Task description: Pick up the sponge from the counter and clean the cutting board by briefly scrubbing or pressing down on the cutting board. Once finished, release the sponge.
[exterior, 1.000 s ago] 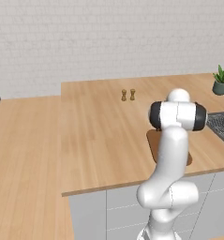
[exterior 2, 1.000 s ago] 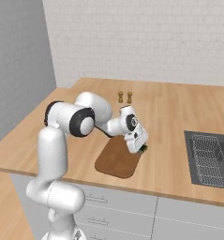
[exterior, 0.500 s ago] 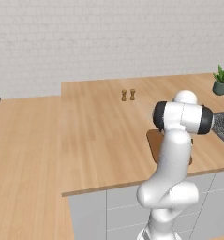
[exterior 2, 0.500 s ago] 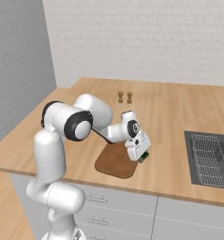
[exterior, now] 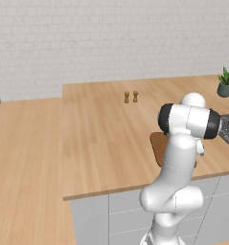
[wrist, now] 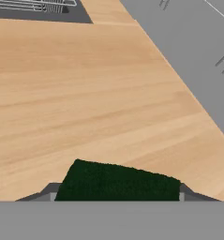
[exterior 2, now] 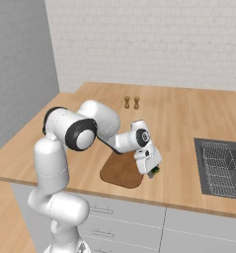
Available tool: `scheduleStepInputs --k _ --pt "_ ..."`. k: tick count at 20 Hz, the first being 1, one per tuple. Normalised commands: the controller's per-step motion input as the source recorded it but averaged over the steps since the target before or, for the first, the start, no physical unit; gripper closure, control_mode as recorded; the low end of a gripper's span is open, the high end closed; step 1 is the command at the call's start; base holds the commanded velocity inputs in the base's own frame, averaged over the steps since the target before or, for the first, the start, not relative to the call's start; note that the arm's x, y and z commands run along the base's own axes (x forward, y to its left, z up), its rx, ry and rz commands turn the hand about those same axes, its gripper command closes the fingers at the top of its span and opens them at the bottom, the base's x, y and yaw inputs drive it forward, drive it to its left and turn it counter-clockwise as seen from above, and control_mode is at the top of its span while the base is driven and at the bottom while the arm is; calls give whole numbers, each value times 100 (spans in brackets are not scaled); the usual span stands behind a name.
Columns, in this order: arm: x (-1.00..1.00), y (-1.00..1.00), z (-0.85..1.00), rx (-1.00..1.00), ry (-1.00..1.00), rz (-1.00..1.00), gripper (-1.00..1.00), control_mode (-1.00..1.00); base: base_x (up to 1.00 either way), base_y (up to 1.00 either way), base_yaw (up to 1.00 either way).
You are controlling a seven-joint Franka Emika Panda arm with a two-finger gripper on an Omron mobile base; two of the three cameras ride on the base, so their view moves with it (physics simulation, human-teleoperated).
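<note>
My gripper (exterior 2: 151,172) is shut on the sponge (exterior 2: 154,171), a dark green block. It hangs low over the counter (exterior 2: 178,123), just off the right front corner of the reddish-brown cutting board (exterior 2: 120,170). In the hand view the sponge (wrist: 118,183) spans the gap between the two finger tips of the gripper (wrist: 117,193), with bare light wood of the counter (wrist: 85,93) beyond it. In the left base view the arm covers most of the cutting board (exterior: 158,146).
Two small brown shakers (exterior 2: 127,102) (exterior 2: 136,103) stand at the back of the counter. A sink with a wire rack (exterior 2: 220,165) lies to the right. A potted plant (exterior: 226,81) sits far right. The counter's front edge is close to the gripper.
The gripper, still holding the sponge, has moved forward and to the right, from over the board to just past its right front corner. The elbow has shifted with it.
</note>
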Motion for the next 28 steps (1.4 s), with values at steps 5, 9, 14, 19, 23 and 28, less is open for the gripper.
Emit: scheduleStepInputs --k 5,9,14,19,23,28 --pt "-97 7 -16 0 0 -1 100 -100 0 0 0" --pt "-36 65 -3 0 -18 0 100 -100 0 0 0" --pt "12 86 -41 -1 4 0 100 -100 0 0 0" --pt "75 9 -63 -8 31 0 100 -100 0 0 0" --pt "33 42 -17 -3 5 0 100 -100 0 0 0" --pt "15 99 -47 0 -6 -7 100 -100 0 0 0"
